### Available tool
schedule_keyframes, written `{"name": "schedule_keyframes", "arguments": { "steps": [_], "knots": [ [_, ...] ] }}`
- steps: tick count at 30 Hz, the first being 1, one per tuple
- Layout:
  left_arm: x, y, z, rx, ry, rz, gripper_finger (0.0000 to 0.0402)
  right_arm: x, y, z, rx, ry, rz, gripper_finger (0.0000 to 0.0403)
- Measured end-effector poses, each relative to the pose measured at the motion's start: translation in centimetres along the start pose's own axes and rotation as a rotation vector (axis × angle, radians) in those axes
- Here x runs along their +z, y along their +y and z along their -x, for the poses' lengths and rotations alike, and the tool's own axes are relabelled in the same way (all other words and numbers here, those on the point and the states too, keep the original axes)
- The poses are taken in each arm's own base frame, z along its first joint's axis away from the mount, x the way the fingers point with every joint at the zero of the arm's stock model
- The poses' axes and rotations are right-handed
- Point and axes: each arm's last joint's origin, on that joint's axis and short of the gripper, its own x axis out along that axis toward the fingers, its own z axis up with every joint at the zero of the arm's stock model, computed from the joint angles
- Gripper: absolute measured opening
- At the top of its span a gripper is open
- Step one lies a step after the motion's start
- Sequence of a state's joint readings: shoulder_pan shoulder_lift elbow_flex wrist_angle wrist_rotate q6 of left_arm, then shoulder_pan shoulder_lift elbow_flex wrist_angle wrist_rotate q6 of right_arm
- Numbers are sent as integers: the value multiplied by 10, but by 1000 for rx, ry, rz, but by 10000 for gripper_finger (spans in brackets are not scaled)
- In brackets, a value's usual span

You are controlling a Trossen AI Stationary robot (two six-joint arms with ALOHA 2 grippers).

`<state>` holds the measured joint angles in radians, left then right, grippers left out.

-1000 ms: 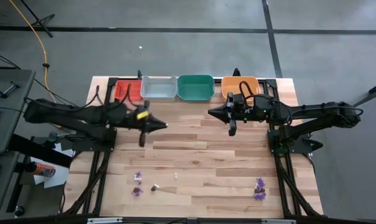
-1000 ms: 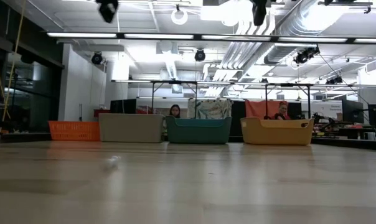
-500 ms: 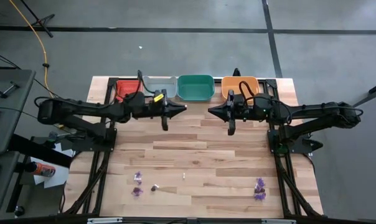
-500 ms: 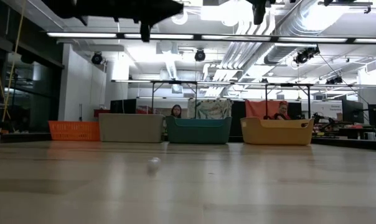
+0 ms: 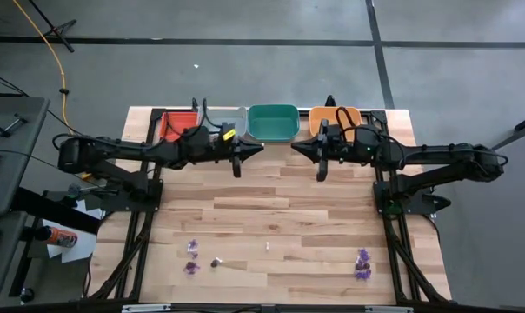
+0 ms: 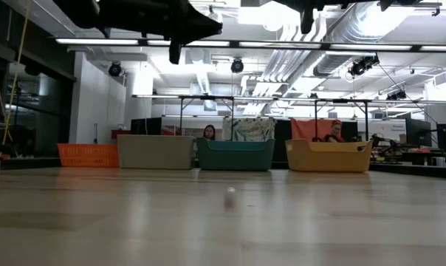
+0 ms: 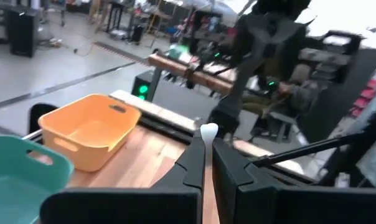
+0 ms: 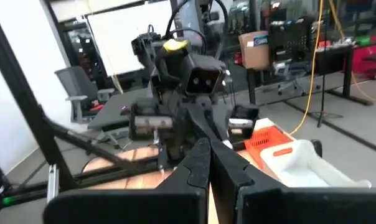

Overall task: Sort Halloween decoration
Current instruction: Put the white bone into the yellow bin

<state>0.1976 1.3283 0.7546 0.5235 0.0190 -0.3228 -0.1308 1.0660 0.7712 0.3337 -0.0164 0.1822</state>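
My left gripper (image 5: 259,149) hangs level above the table's far middle, in front of the grey tray (image 5: 221,123) and the green tray (image 5: 273,122). It is shut on a tiny whitish trinket (image 7: 208,131). My right gripper (image 5: 295,149) faces it from the right, shut, with nothing visible between its fingers (image 8: 206,152). On the near part of the table lie loose trinkets: purple ones (image 5: 191,247) at the left, a dark one (image 5: 215,261), a white one (image 5: 268,246) and purple ones (image 5: 362,257) at the right. My left gripper pinches the whitish trinket (image 7: 208,132) between its two fingertips, and the trinket's rounded end pokes out beyond them. The fingers lie level and point toward the table's right. The trinket is lifted clear of the table.
A red tray (image 5: 177,125) and an orange tray (image 5: 335,120) stand with the grey and green ones in a row along the far edge. The two gripper tips are a short gap apart. People sit in the room beyond the table (image 6: 208,133).
My left gripper has swung toward the far edge and the right, to a spot in front of the green tray, and stayed shut. The loose white trinket has rolled along the table toward the right.
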Motion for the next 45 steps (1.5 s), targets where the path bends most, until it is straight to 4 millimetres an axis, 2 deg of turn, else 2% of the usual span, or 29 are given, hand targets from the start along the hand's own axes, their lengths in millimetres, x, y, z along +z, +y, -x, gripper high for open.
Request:
{"name": "schedule_keyframes", "arguments": {
  "steps": [2, 5, 8, 13, 18, 24, 29, 37, 45],
  "knots": [
    [4, 10, -12, 51, 63, -24, 0, 4, -2, 0, -4, -42, 1, 0],
    [15, 27, -41, 78, 142, -86, 0, 14, -5, 1, -20, -136, 4, 0],
    [18, 46, -76, 59, 203, -120, 0, 25, -7, 4, -26, -244, 8, 0],
    [17, 72, -134, 77, 193, -157, 0, 38, -11, 11, -35, -361, 17, 0],
    [5, 96, -187, 90, 165, -151, 0, 41, -16, 14, -57, -374, 21, 0],
    [-20, 118, -235, 115, 150, -155, 1, 41, -18, 14, -92, -380, 16, 0],
    [-42, 129, -255, 118, 162, -130, 7, 41, -19, 14, -126, -386, 9, 0],
    [-49, 132, -257, 194, 184, -102, 28, 41, -19, 14, -118, -382, -40, 0],
    [-54, 133, -256, 202, 243, -92, 99, 41, -19, 14, -117, -382, -40, 0]
  ]
}}
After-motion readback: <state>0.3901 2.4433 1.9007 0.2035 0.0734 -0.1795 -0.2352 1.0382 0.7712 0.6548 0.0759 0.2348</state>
